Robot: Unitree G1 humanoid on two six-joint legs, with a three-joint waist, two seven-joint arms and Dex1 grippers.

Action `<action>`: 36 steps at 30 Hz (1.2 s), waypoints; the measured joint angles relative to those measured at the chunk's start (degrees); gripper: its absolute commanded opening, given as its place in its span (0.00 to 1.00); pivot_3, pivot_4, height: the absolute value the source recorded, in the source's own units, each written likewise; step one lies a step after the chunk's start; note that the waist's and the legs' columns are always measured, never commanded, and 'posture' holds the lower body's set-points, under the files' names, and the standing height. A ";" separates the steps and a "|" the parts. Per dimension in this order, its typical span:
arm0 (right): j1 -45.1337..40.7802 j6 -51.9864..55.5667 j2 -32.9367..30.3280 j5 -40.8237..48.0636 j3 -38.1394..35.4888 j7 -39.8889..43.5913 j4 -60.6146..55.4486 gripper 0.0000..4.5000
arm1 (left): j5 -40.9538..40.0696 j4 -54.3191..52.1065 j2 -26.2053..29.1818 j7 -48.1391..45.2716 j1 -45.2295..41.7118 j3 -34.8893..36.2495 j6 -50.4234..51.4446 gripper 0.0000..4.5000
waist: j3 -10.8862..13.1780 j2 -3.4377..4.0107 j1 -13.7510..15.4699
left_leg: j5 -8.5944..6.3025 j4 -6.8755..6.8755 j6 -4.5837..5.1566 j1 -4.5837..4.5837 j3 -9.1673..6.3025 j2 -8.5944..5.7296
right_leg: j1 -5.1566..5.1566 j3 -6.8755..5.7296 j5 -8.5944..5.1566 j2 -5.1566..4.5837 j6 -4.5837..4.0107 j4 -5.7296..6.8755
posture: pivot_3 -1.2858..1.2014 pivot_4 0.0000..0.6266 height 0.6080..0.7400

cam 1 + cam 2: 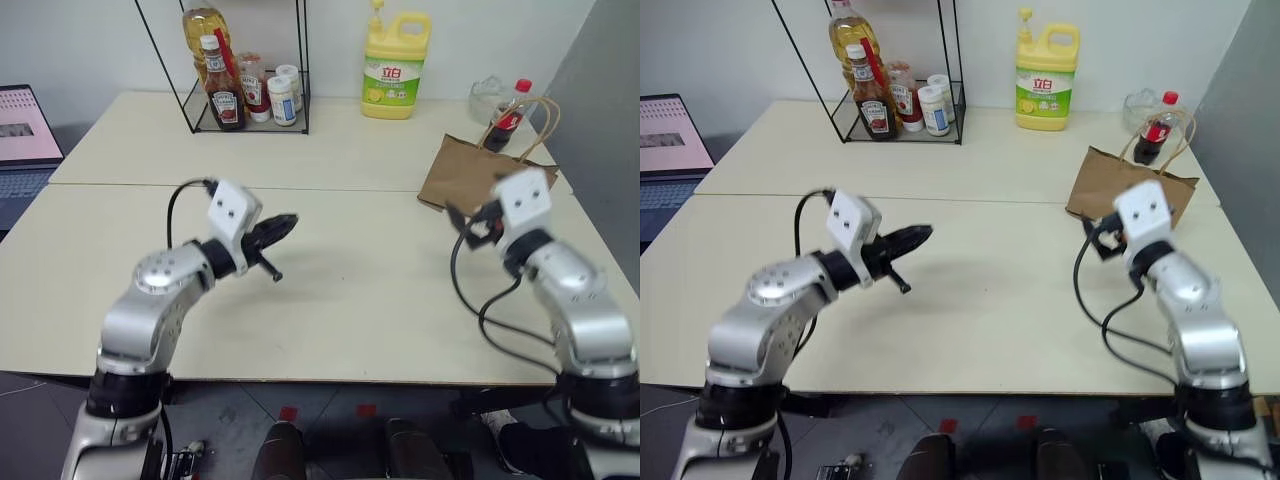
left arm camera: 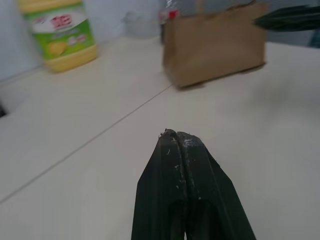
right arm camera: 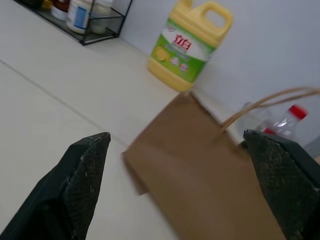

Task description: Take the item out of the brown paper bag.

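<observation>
The brown paper bag (image 1: 462, 176) stands at the far right of the cream table (image 1: 350, 290), its cord handles looping up. The item is hidden; nothing shows above the bag's rim. My right gripper (image 1: 470, 222) hovers level just in front of the bag, open wide, and in the right wrist view the gripper (image 3: 176, 136) frames the bag (image 3: 200, 170) with nothing between its fingers. My left gripper (image 1: 285, 225) is shut and empty over the middle of the table, pointing toward the bag (image 2: 215, 42); its closed fingertips (image 2: 176, 137) show in the left wrist view.
A yellow detergent jug (image 1: 397, 68) stands at the back. A cola bottle with a red cap (image 1: 510, 118) and a clear glass item (image 1: 485, 98) sit behind the bag. A wire rack with sauce bottles (image 1: 245, 85) is back left, a laptop (image 1: 25, 140) far left.
</observation>
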 measured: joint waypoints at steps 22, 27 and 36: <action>-43.12 -8.89 -2.99 5.31 -8.04 15.71 73.28 1.00 | 1.26 12.01 -3.25 -11.05 -13.16 -4.93 -7.54 0.00 | 0.25 0.15 -1.51 | 0.10 -0.13 -0.17 -0.05 0.29 0.02 | -0.17 0.14 -0.02 -0.04 -0.04 0.00 | 0.52 0.24 1.00; -43.94 -9.33 -1.20 7.06 -10.13 17.61 79.20 1.00 | 1.00 11.39 -2.94 -11.00 -13.10 -4.70 -6.67 0.00 | 0.25 0.15 -1.53 | 0.10 -0.12 -0.17 -0.04 0.30 0.02 | -0.17 0.15 -0.02 -0.04 -0.03 0.02 | 0.52 0.24 1.00; -46.11 -12.67 4.40 7.70 -11.67 19.78 82.71 1.00 | 0.83 11.37 -1.99 -11.17 -13.66 -4.12 -5.57 0.00 | 0.32 0.26 -1.64 | 0.10 -0.12 -0.18 -0.04 0.31 0.02 | -0.19 0.15 -0.02 -0.04 -0.03 0.04 | 0.52 0.24 1.00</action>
